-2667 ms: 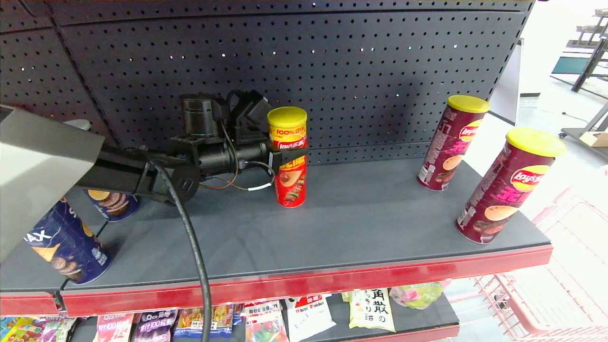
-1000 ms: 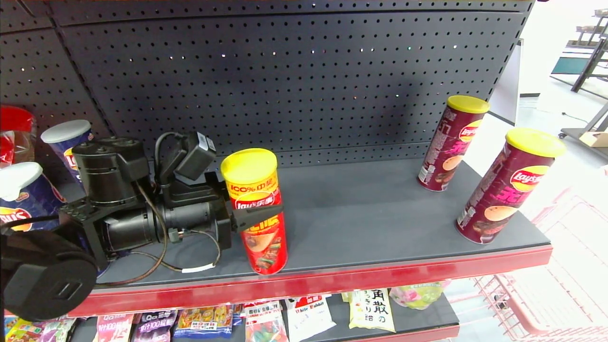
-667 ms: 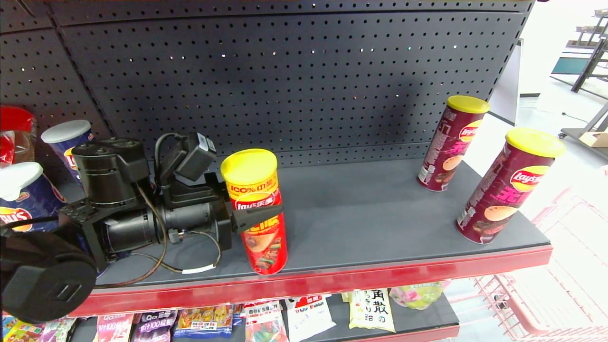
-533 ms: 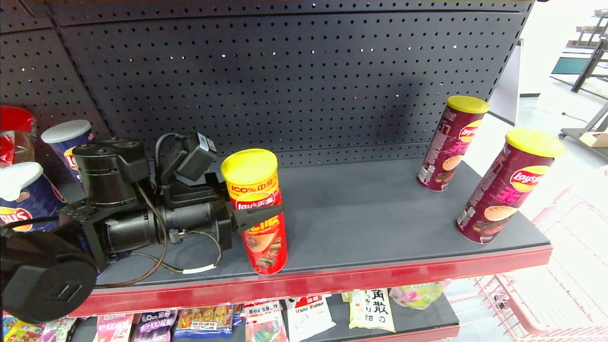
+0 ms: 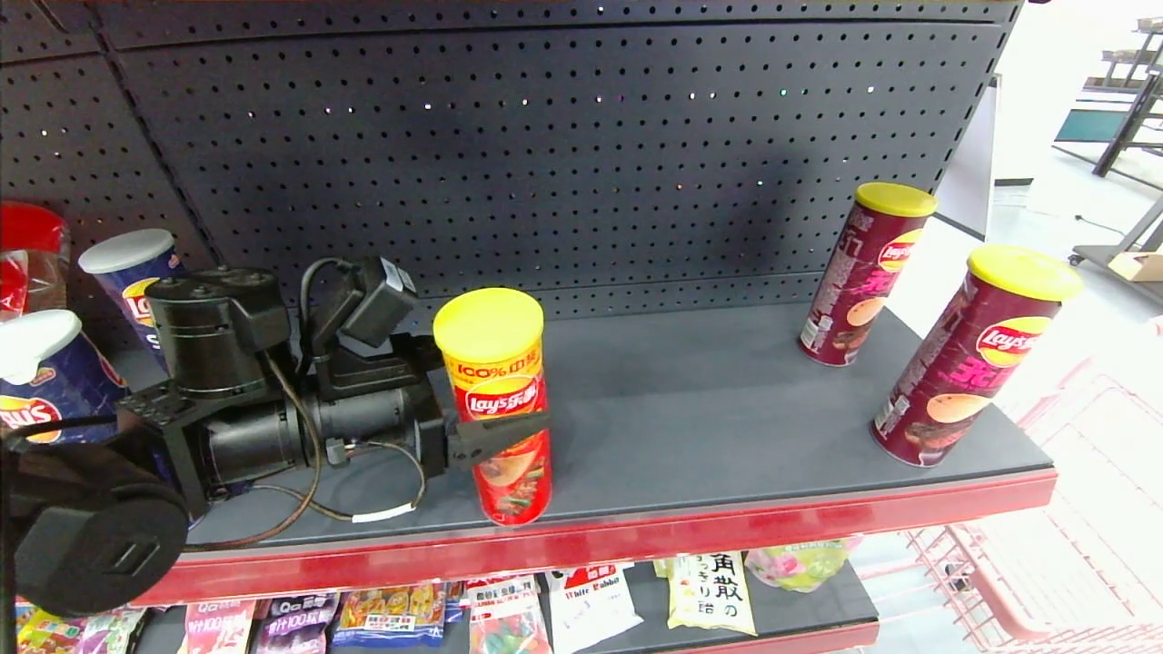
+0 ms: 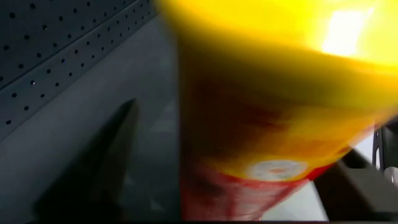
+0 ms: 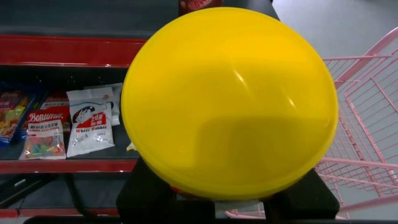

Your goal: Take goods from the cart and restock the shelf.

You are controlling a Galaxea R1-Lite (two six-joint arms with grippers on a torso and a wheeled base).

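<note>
Left gripper [image 5: 504, 434], jaws spread, brackets the red can [image 5: 500, 391], lower centre on the grey shelf [image 5: 709, 409]; far finger hidden. Right gripper [image 7: 227, 200] clamps a yellow-lidded can [image 7: 230, 99], its lid masking the fingertips, near the pink cart [image 7: 367, 137].

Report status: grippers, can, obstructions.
Left gripper open around red can, upright at shelf front. Right gripper clamps yellow-lidded can. Maroon cans stand well clear.

glossy red can [image 5: 498, 395], its yellow lid [image 5: 488, 324] smooth plastic; matt dark shelf [image 5: 709, 409].
</note>
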